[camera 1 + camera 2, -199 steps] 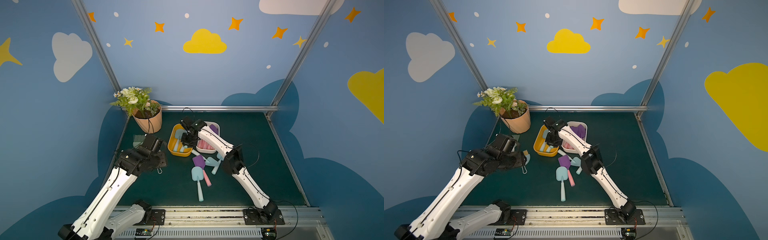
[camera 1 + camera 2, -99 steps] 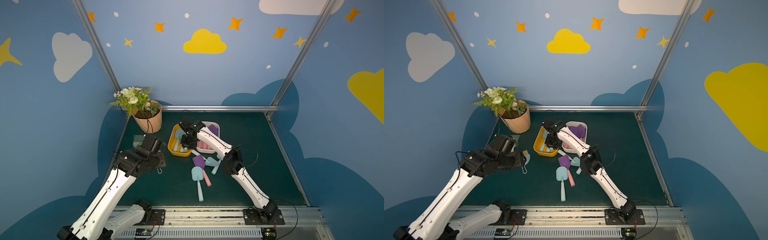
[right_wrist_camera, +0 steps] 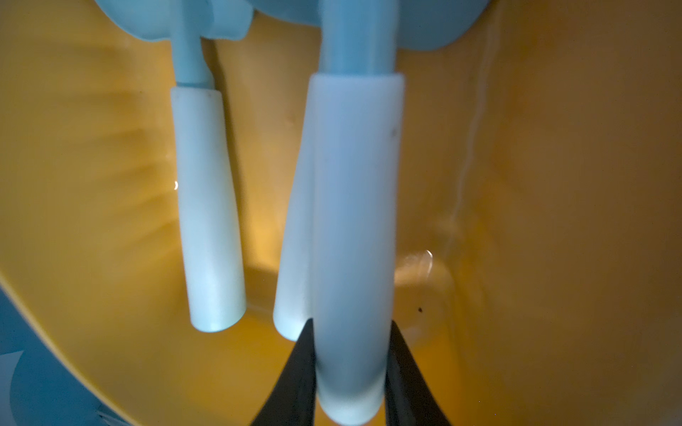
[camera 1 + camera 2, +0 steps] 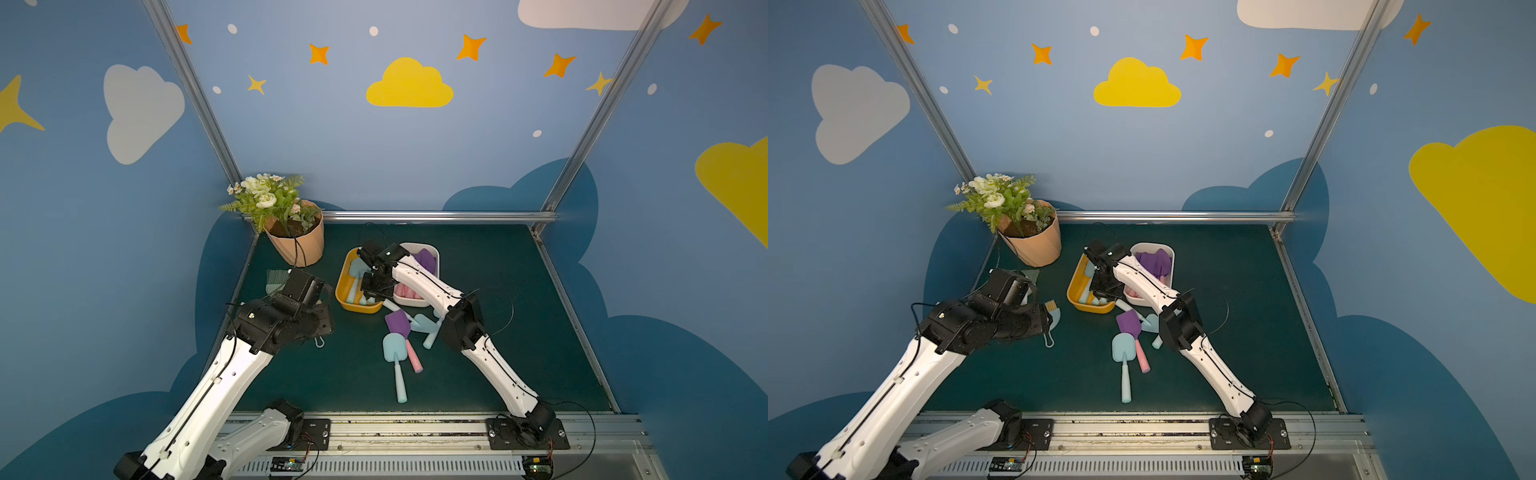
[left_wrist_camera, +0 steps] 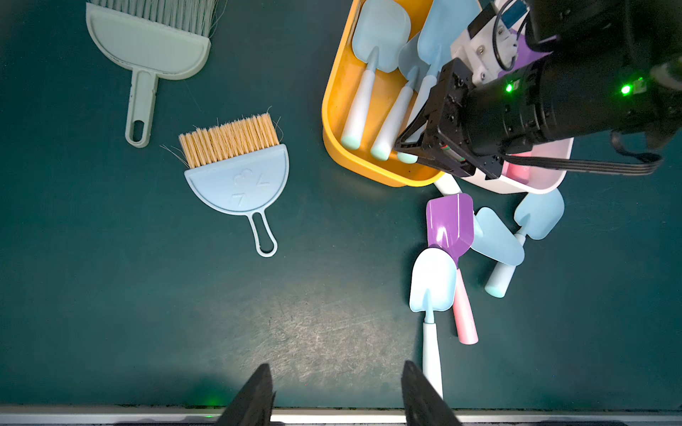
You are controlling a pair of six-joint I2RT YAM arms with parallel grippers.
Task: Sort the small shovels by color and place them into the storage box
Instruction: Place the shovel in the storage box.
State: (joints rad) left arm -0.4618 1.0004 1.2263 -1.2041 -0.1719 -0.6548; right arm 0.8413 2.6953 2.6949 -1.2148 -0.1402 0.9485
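**Right wrist view: pale blue shovel is hanging over the yellow tub**

Pinching the mint handle end, the right claw is holding that shovel, jaws narrowed hard onto it (nothing else between them). Its long axis is running straight out from the claw, blade farthest, parallel to two blue shovels lying in the tub. Letting go looks like the coming move. In a top view the white tub is sitting just beside the yellow at 3 o'clock. Loose shovels are lying on the bench at 5 o'clock of the tubs, nearer the right arm. The left claw is hovering half open and empty at 9 o'clock of that pile; brushes and flowerpot are standing well clear.
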